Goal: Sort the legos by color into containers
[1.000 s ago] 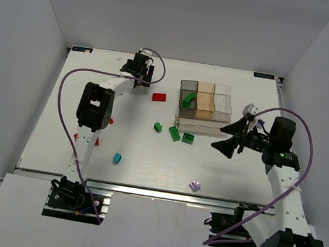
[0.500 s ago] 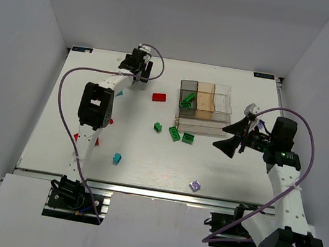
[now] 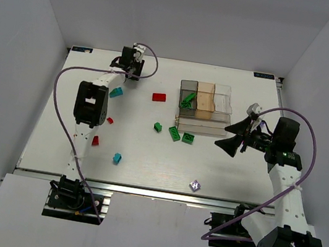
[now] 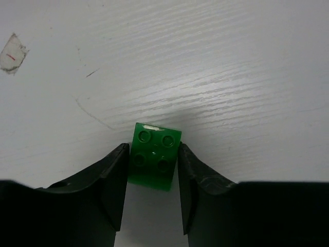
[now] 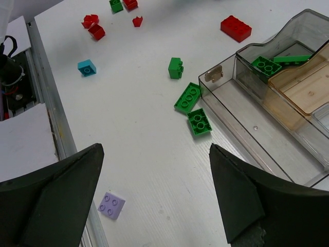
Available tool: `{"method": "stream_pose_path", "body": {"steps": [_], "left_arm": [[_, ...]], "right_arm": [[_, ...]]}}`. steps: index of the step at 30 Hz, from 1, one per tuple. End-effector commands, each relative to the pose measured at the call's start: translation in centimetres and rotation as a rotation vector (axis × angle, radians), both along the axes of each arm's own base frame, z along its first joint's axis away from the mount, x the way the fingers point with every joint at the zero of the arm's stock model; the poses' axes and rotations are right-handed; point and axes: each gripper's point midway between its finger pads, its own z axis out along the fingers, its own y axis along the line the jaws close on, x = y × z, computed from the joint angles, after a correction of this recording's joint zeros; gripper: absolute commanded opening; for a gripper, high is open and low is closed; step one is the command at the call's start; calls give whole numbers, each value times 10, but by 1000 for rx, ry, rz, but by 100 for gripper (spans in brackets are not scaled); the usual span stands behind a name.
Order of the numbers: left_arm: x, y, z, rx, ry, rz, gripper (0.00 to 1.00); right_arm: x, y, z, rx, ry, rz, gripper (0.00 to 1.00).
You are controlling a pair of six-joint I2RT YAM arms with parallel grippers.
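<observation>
In the left wrist view a green lego lies flat on the white table, studs up, and my left gripper is shut on it, both fingers pressed to its sides. From above, that gripper is near the back edge of the table, left of centre, and hides the brick. My right gripper hovers open and empty just right of the containers, whose smoky compartment holds green legos. Loose green legos lie in front of the tray. A red lego and cyan legos lie further left.
Small red pieces lie beside the left arm. A lilac brick sits near the front edge. The right wrist view shows the tray's long clear compartment at the right, and the table's metal rail at the left.
The left arm moved a little, uncovering a cyan brick, and its fingers closed onto the green lego. The right arm barely moved.
</observation>
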Motion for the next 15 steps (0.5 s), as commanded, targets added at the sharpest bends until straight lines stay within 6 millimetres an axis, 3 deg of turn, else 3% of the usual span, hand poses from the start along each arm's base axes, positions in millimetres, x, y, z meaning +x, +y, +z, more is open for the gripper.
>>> {"method": "stream_pose_path", "body": {"steps": [1, 4, 5, 6, 8, 9, 10, 11, 12, 13, 14, 15], "left_arm": [[-13, -18, -8, -59, 43, -96, 46], [-25, -34, 0, -112, 41, -146, 21], [-25, -39, 9, -138, 12, -160, 18], [-40, -50, 6, -165, 31, -195, 14], [-44, -67, 50, -252, -47, -218, 7], [-58, -76, 51, -298, -34, -269, 4], [-65, -87, 86, -362, -79, -277, 3], [-68, -92, 101, -417, -102, -274, 0], [-72, -100, 121, -449, -149, -295, 0], [-89, -110, 117, -494, -119, -327, 0], [-95, -116, 150, -556, -179, -347, 0], [-105, -124, 153, -589, -172, -370, 0]], "right_arm": [[3, 0, 12, 12, -38, 9, 89], [4, -1, 12, 11, -47, 3, 88], [4, -2, 12, 10, -47, -2, 88], [4, -2, 12, 11, -43, -6, 86], [7, -3, 12, 16, -43, -24, 82], [8, -4, 13, 23, -27, -45, 77], [9, -4, 12, 25, -22, -54, 70], [11, -5, 12, 25, -25, -68, 61], [13, -6, 12, 29, -16, -85, 34], [14, -7, 12, 27, -16, -95, 18], [15, -8, 12, 24, -26, -107, 2], [18, -10, 12, 17, -33, -127, 0]]}}
